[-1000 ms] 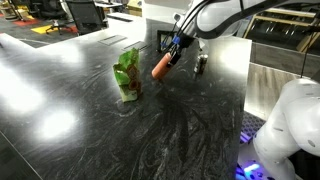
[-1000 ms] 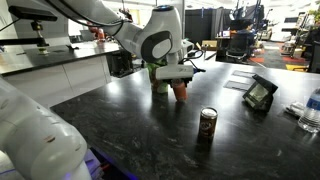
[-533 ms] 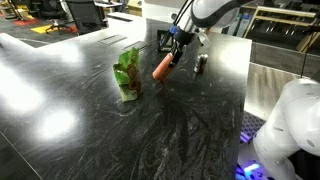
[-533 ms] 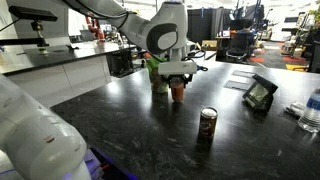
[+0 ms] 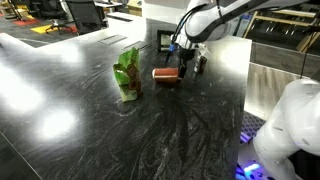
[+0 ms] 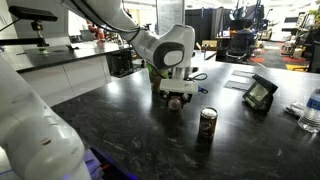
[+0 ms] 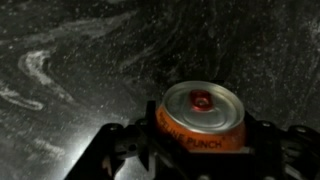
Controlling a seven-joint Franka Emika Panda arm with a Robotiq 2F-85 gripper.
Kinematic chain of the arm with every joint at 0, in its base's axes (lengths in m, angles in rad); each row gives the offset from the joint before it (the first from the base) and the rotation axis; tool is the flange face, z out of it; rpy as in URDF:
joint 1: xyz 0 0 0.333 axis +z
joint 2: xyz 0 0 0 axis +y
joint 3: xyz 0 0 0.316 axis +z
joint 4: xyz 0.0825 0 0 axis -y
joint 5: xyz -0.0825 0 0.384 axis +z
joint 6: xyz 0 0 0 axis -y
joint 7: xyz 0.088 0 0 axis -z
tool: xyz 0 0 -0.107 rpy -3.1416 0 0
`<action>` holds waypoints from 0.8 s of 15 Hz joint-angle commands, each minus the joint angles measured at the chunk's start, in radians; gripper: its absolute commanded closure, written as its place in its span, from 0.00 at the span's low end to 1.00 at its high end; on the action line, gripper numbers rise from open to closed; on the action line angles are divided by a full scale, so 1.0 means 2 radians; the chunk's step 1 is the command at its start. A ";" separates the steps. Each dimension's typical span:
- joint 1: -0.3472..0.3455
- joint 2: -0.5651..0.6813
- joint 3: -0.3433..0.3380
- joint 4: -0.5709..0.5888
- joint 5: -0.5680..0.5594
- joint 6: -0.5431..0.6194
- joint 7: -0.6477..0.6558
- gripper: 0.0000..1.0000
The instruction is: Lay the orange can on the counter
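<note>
While the orange can (image 5: pixel 165 74) lay on its side low at the dark marbled counter (image 5: pixel 80 125), a green snack bag (image 5: pixel 127 75) stood just beside one end of it and a dark can (image 5: pixel 200 63) stood upright near the other end. Neither touched it. In an exterior view a small black stand (image 6: pixel 260 93) and a clear bottle (image 6: pixel 312 110) sat well apart from the orange can, and nothing lay between it and the counter. The gripper (image 6: pixel 177 97) already held the can by its body and had lowered it toward the counter. In the wrist view the fingers (image 7: pixel 125 145) pressed in on both sides of the orange wall, with the silver lid and red tab turned toward the camera. Whether the can's weight already rested on the surface could not be told; it looked level with it. The arm (image 5: pixel 215 18) reached out over the counter above the can, its white wrist joint stacked directly over the can and bent downward, the fingers pointing at the surface.
</note>
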 commanded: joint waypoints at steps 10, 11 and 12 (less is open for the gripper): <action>-0.051 0.022 0.061 0.017 -0.072 -0.055 0.045 0.00; -0.053 0.014 0.067 0.021 -0.097 -0.071 0.061 0.00; -0.055 0.007 0.072 0.026 -0.118 -0.087 0.074 0.00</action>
